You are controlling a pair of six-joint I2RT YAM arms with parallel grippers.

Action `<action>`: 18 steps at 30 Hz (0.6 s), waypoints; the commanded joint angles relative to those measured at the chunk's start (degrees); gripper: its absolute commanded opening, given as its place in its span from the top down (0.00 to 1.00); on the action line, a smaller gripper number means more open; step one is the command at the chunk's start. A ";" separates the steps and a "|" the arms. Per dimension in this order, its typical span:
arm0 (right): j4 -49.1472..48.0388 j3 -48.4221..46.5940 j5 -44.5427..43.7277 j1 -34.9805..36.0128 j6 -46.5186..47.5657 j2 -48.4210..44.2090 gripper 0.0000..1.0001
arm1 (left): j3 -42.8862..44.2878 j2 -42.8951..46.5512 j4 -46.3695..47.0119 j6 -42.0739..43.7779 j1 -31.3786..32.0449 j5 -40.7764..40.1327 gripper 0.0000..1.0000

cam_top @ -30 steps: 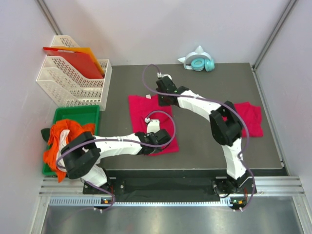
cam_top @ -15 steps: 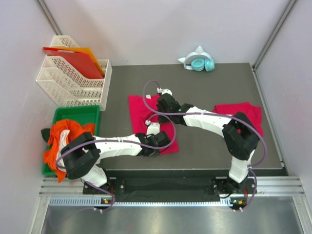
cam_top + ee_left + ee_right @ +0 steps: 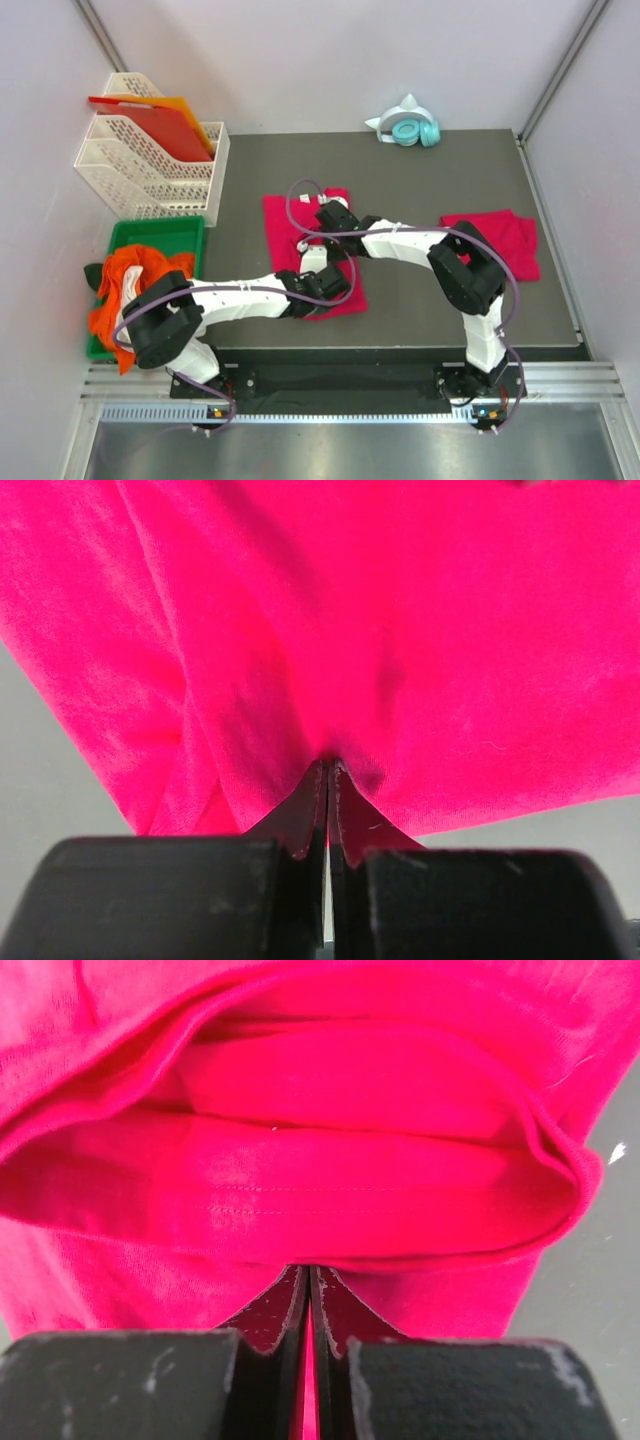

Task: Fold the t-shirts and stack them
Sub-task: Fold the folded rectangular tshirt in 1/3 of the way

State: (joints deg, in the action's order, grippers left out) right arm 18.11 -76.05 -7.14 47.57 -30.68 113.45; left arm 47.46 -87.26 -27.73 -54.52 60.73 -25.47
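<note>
While both arms reach over the dark mat (image 3: 400,180), the middle t-shirt (image 3: 283,228) lies partly folded just left of its centre. Its near edge, toward the left corner, is pinched by the left gripper (image 3: 328,767), whose jaws are pressed together on a pucker of cloth. Farther back, about the middle of the shirt's width, the right gripper (image 3: 308,1272) is clamped on a hemmed, layered edge. A second t-shirt (image 3: 497,243) lies folded well to the right, apart from both grippers.
</note>
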 commanded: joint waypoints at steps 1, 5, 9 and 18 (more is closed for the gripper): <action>0.87 -4.00 -0.86 -2.74 0.35 2.04 1.00 | 1.32 2.36 3.12 0.03 0.27 -0.81 1.00; 2.54 -8.58 -1.48 -3.98 1.41 4.06 1.00 | 0.61 2.45 3.29 -0.50 0.35 -0.10 1.00; 3.95 -14.37 -1.30 -5.29 1.85 7.13 1.00 | 0.17 2.27 3.47 -0.76 0.44 0.34 1.00; 5.45 -23.16 -0.77 -7.93 1.94 13.55 1.00 | -0.35 2.27 2.77 -1.02 0.53 0.69 1.00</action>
State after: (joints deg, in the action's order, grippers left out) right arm 24.12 -94.26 -6.96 41.41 -29.54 124.49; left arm 47.44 -86.74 -26.35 -54.74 60.93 -24.86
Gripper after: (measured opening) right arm 0.004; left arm 0.009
